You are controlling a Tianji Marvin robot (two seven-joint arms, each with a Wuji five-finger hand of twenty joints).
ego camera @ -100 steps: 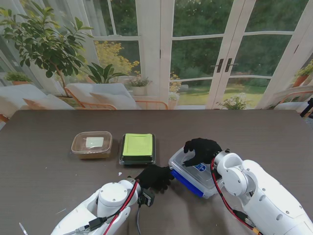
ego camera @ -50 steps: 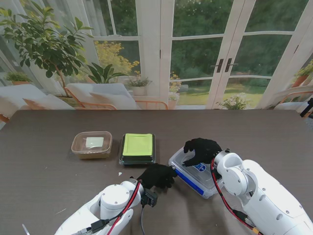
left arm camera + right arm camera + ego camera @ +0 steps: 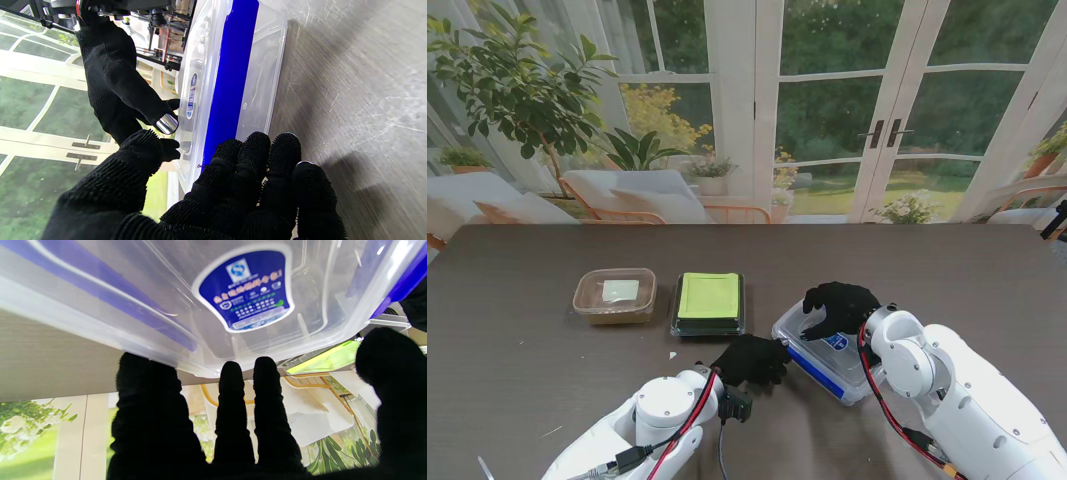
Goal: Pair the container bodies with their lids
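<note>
Right hand (image 3: 835, 306) presses fingers on the clear blue-latched container (image 3: 832, 362) lid, far edge, not grasping. Left hand (image 3: 749, 360) open at its near-left corner (touching? unclear). Two other containers lie left.

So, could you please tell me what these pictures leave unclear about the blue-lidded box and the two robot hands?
- Stand view: the right robot hand covers the far part of the box, so its grip is unclear.
- Stand view: the left robot hand hides the box's near-left corner; contact is uncertain.
- Left wrist view: the box is cut off by the edge.
- Right wrist view: the label print is too small to read.
</note>
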